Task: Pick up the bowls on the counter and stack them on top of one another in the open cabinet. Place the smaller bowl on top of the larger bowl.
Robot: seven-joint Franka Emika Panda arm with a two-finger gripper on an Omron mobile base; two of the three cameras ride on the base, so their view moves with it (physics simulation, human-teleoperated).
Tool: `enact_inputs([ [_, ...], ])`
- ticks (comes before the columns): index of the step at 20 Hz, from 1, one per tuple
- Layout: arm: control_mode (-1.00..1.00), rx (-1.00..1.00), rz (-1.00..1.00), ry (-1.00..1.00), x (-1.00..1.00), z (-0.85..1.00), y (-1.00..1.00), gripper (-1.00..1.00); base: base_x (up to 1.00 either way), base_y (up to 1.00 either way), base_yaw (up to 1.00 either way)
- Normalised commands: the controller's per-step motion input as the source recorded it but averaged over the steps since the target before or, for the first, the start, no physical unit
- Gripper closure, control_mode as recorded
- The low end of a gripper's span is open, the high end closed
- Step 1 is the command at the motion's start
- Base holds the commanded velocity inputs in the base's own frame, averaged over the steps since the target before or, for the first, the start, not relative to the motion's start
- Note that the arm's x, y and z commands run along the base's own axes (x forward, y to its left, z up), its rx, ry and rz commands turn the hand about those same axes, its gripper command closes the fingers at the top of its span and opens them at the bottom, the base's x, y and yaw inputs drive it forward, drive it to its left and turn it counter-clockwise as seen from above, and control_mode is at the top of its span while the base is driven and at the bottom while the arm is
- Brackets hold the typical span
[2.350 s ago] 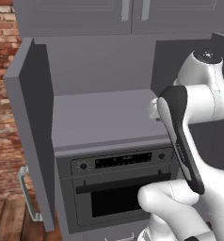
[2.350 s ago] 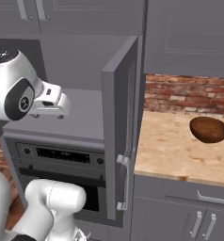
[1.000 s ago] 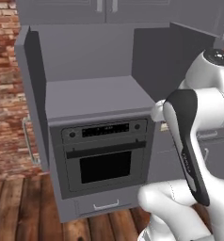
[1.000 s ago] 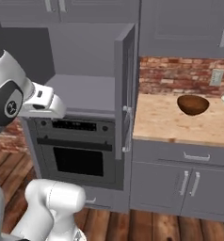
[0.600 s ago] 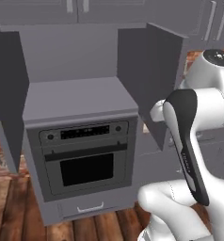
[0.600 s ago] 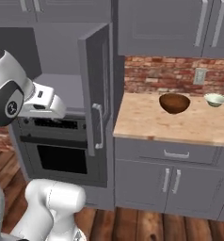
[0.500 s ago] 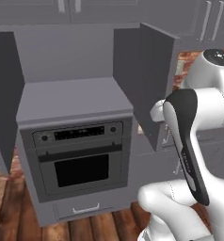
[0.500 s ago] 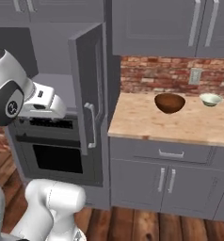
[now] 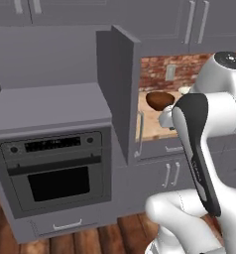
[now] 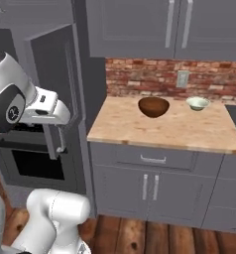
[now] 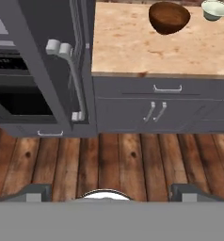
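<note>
While the arm rises folded close over the base, its gripper [image 11: 111, 190] hangs over the wooden plank floor [image 11: 118, 162] with its two dark fingertips [image 11: 36, 192] set wide apart and nothing between them. Beyond the floor, in the hand view, stand the grey cabinet fronts [image 11: 156, 110] under the counter, with a drawer pull and two short bar handles. Just to the left of these fronts the long grey door [image 11: 52, 61] of the open cabinet stands swung out, its metal handle [image 11: 69, 80] running down its edge. Behind the door is the built-in oven [image 9: 55, 171], with its dark window and a control strip above it, and over the oven lies the flat grey shelf niche [image 9: 48, 106], bare in the left base view. The counter [image 10: 164, 129] is a light tan, mottled top that runs to the right of the cabinet. On it, toward the back, sits the larger bowl [image 10: 153, 106], dark reddish-brown and glossy, upright and well clear of the counter's front edge. The smaller bowl [image 10: 198, 103], pale greenish-white, stands to the right of it, near but apart from it, and slightly closer to the wall. Both bowls sit far from the gripper. Behind them runs the red brick backsplash [image 10: 145, 77], with a wall outlet [image 10: 182, 78] set in it above the small bowl. Grey twin-door upper cabinets [image 10: 159, 27] with vertical bar handles hang above the brick.
</note>
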Motion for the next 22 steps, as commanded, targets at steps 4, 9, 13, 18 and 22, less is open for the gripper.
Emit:
enact_inputs([
  [4, 1.0, 0.0, 0.0, 0.0, 0.0, 0.0, 0.0, -1.0, -0.02, -0.61, 0.0],
  [9, 1.0, 0.0, 0.0, 0.0, 0.0, 0.0, 0.0, -1.0, 0.18, -0.55, 0.01],
  [13, 1.0, 0.0, 0.0, 0.0, 0.0, 0.0, 0.0, -1.0, 0.5, -0.38, 0.02],
  [18, 1.0, 0.0, 0.0, 0.0, 0.0, 0.0, 0.0, -1.0, 0.52, -0.34, 0.02],
  [22, 1.0, 0.0, 0.0, 0.0, 0.0, 0.0, 0.0, -1.0, 0.45, -0.38, 0.03],
])
